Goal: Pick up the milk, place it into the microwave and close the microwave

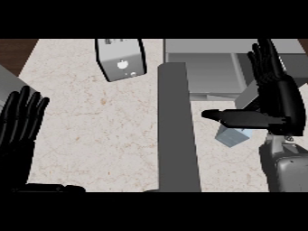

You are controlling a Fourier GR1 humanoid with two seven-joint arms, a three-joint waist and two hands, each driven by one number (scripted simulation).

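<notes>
Right hand (281, 103) stood open, fingers (266, 61) straight toward 12 o'clock; milk (233, 137) sat just under thumb, 7 o'clock of fingers, ungripped. Left hand (11, 140) rested open, 8 o'clock.

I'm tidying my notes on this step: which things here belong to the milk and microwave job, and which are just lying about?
Job: milk, under the right hand; microwave; its open door.
Lying about: toaster at the back of the counter; left hand, resting open at lower left.
</notes>
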